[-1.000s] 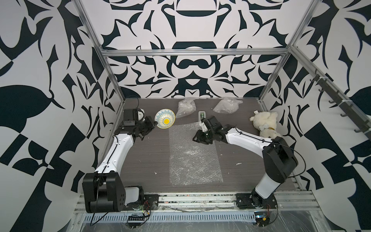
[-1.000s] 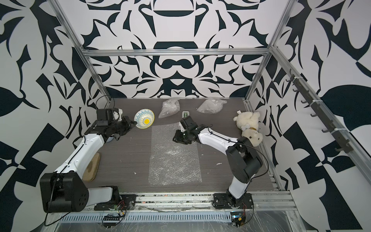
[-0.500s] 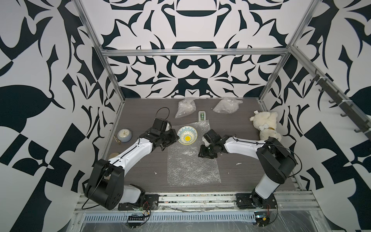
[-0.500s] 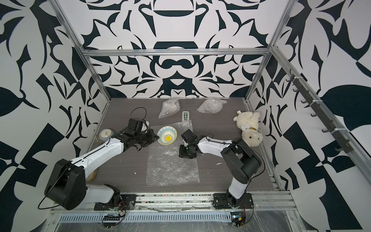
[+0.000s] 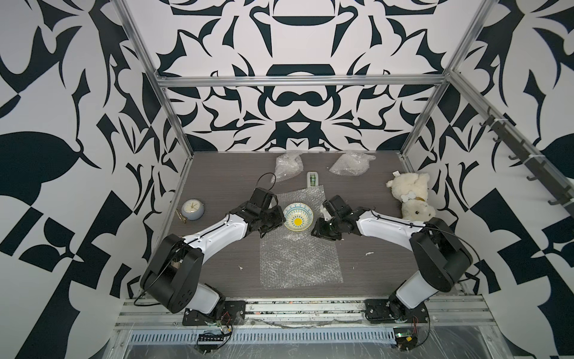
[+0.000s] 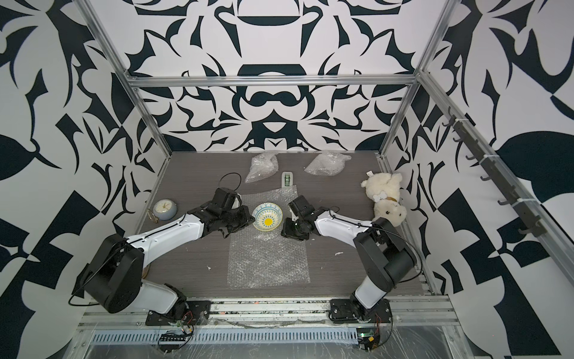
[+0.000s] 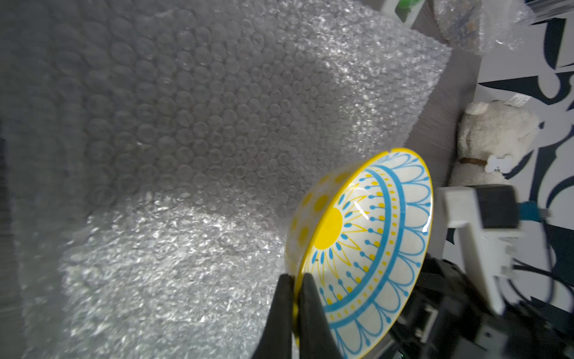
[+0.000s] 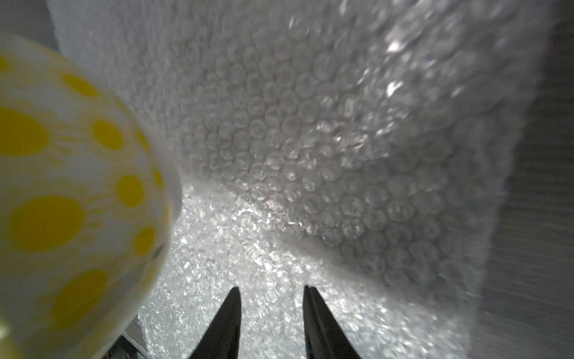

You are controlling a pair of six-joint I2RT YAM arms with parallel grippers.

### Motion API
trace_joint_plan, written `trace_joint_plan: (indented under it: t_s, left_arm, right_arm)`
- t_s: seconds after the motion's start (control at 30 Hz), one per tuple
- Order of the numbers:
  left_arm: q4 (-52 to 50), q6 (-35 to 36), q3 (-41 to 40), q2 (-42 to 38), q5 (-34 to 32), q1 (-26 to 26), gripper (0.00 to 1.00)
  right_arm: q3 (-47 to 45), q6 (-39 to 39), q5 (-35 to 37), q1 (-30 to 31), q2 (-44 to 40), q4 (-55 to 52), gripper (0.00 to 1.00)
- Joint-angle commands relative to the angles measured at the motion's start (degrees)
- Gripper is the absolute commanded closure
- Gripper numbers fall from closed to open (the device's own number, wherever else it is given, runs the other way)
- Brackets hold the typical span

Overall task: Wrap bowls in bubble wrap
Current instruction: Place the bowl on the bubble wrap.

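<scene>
1. The left pincer (image 7: 297,278) is clamped on the rim of the light blue-and-white bowl (image 7: 366,242). One black finger is inside and one outside, on the side of the bowl facing its own arm.
2. The bowl sits yellow centre up over the far half of the flat bubble wrap sheet (image 5: 298,261). I cannot tell whether its foot is resting on the plastic.
3. The right pincer (image 8: 270,290) has its jaws apart with nothing between them. It is low over the sheet, just beside the bowl's opposite side, so the bowl lies between the two pincers.
4. The sheet's long axis runs from the back of the bench (image 5: 217,264) toward the arm bases, and most of its free length lies on the near side of the bowl. I'd judge the empty right arm better placed to take the plastic, since the left must let go first.
5. Two crumpled bundles (image 5: 289,164) lie near the back wall, well apart from all this.
</scene>
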Motion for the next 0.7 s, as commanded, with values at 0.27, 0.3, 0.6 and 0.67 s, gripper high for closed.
trace_joint_plan:
  t_s: [0.27,0.3,0.6,0.67]
  left_arm:
    - [2.52,1.29,-0.24,3.28,-0.76,0.08,1.00]
    - [2.53,1.30,-0.39,3.78,-0.27,0.08,1.00]
    - [2.00,1.56,-0.92,4.69,-0.57,0.08,1.00]
    - [2.00,1.56,-0.94,4.92,-0.55,0.08,1.00]
  right_arm:
    - [4.98,-6.91,1.57,-9.97,-2.38,-3.28,0.61]
    - [5.59,-7.34,1.25,-10.91,-1.77,-3.21,0.61]
    - [15.12,-14.86,-6.38,-16.83,8.50,5.21,0.55]
    - [17.88,-15.88,-6.63,-16.84,11.24,5.84,0.54]
